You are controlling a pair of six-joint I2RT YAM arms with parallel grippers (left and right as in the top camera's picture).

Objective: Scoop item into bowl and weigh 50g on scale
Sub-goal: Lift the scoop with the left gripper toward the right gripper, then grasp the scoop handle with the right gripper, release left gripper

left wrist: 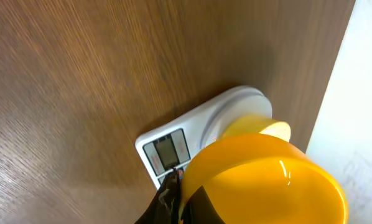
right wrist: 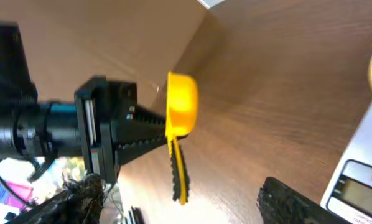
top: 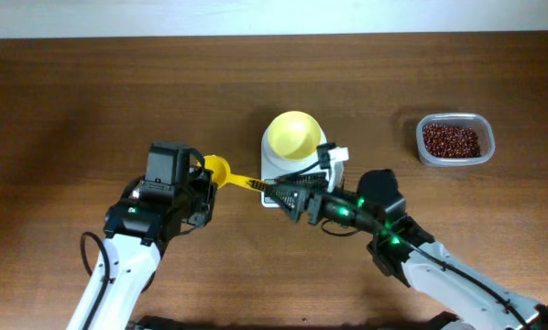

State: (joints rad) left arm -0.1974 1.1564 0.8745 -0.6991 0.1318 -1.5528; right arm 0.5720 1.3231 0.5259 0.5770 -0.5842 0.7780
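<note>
Centrally, pale yellow bowl [top: 292,135], seated on white scale [top: 272,169]

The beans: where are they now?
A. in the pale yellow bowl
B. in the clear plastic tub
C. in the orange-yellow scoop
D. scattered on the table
B: the beans all lie inside the clear tub, while the bowl and the scoop look empty.

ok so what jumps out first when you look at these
The bright orange-yellow scoop hangs above the table near the centre, its cup pinched in the left pincer, with the open right pincer close by its handle. Beside it the pale yellow bowl sits empty on the white scale, and a clear tub of red-brown beans stands at the far right.
</note>
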